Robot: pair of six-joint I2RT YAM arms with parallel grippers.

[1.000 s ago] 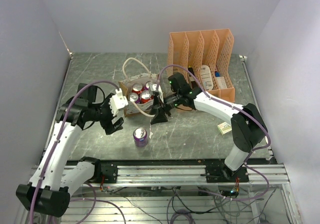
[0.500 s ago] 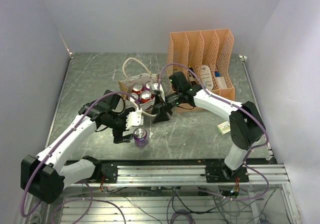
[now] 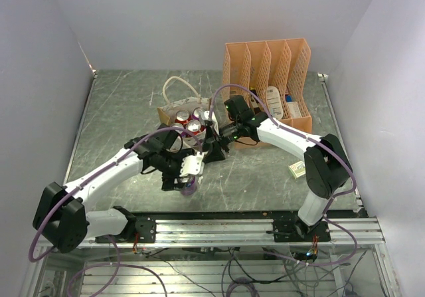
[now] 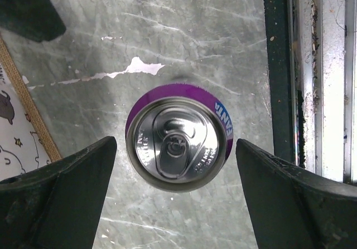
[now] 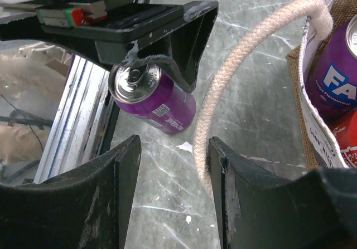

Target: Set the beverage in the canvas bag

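Vs 1 s ago, left claw [image 4: 174, 149] has swung in from the left & now sits over the purple soda can [image 4: 178, 143], spread wide, a finger ea. side, no contact. Can stands upright on the grey marbled tabletop [image 3: 119, 111] near the front rail, outside the bag. Right claw [image 5: 173, 149] has hardly moved: part-open, cream rope handle [image 5: 220, 93] running btwn its fingers. Small brown-edged canvas bag [image 5: 310, 107] sits just beyond, w/ red & purple cans inside. In top view the can is mostly hidden under the left claw; right wrist view cuts the bag off. Orange file organizer [image 3: 269, 84] stands at back.
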